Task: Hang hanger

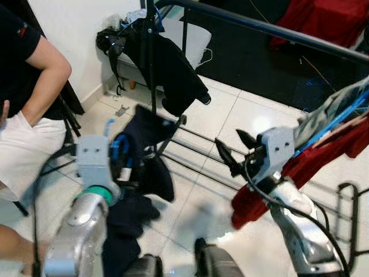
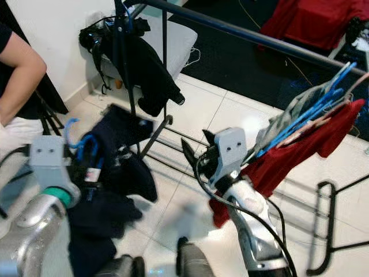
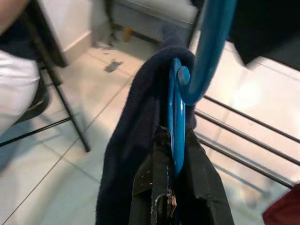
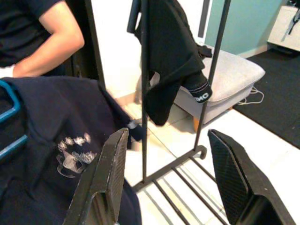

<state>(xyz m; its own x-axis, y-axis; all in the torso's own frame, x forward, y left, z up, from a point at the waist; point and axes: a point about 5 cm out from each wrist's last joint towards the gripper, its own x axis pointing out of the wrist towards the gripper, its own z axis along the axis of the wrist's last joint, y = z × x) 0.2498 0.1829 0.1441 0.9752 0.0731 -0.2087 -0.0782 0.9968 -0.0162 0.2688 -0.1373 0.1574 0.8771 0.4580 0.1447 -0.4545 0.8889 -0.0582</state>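
The left gripper (image 3: 166, 197) is clamped on a blue hanger (image 3: 177, 122) that carries a navy garment (image 1: 141, 173); in the left eye view the pair sits at lower left of the frame, low beside the rack's base. The hook (image 3: 206, 51) rises toward the top of the left wrist view and rests on nothing. The right gripper (image 1: 233, 153), at centre right of the left eye view, holds nothing, its fingers (image 4: 110, 183) spread wide.

Judged from this, the hanger is picked up but not yet hung. The rail (image 1: 265, 27) runs across the upper right of the frame, well above the hook, so the lift and hooking remain.

Counted: one hanger in hand with one navy garment; one rack with a black garment (image 1: 170, 69) draped at its upper left end; several garments, one of them red (image 1: 323, 156), on blue hangers at right, too bunched to count; one person (image 1: 26, 92) at the left edge; one grey cushion (image 4: 229, 75) by the wall.
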